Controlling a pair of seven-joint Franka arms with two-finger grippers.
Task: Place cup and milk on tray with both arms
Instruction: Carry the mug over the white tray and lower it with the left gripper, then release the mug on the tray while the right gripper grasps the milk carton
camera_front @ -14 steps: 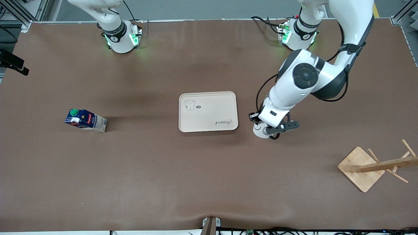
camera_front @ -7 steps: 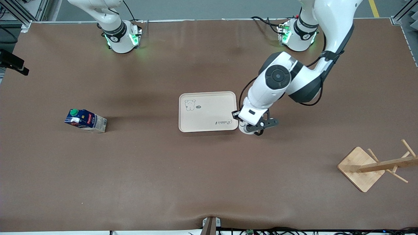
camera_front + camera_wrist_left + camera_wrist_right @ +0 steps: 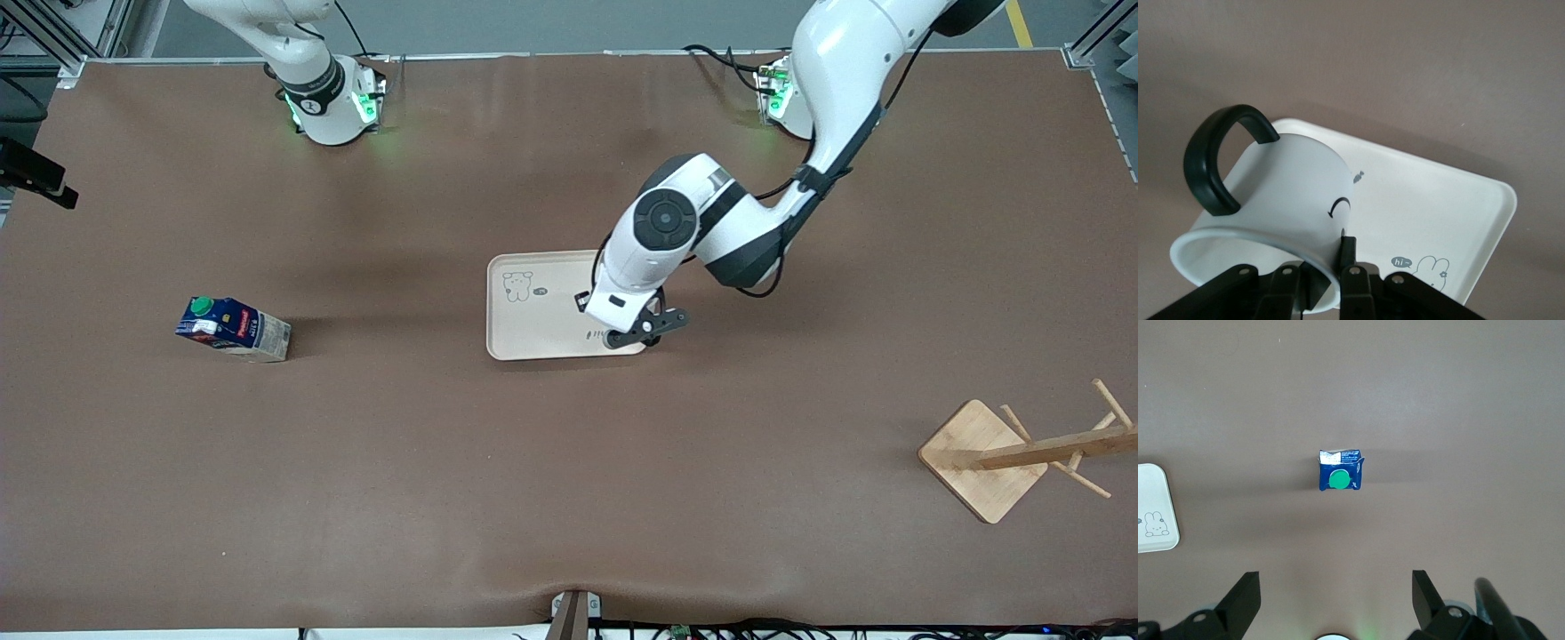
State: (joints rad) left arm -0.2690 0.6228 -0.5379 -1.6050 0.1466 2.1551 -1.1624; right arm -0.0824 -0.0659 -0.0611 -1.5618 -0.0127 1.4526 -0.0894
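The white cup point(image 3: 1285, 193) with a black handle and a smiley face hangs tilted in my left gripper point(image 3: 1330, 267), which is shut on its rim. One finger is inside the cup and one outside. In the front view the left gripper point(image 3: 633, 333) is over the cream tray point(image 3: 551, 324), at the end toward the left arm, and the hand hides the cup. The tray point(image 3: 1438, 207) lies just below the cup. The blue milk point(image 3: 233, 329) with a green cap stands toward the right arm's end. My right gripper point(image 3: 1333, 583) is open high above the table, with the milk point(image 3: 1340, 471) below it.
A wooden stand point(image 3: 982, 458) with pegs and a square base stands near the front camera at the left arm's end. A corner of the tray point(image 3: 1151, 513) shows in the right wrist view. Brown table surface lies between the milk and the tray.
My left arm has carried the cup from beside the tray to over the tray's end. The right arm and the milk have not moved.
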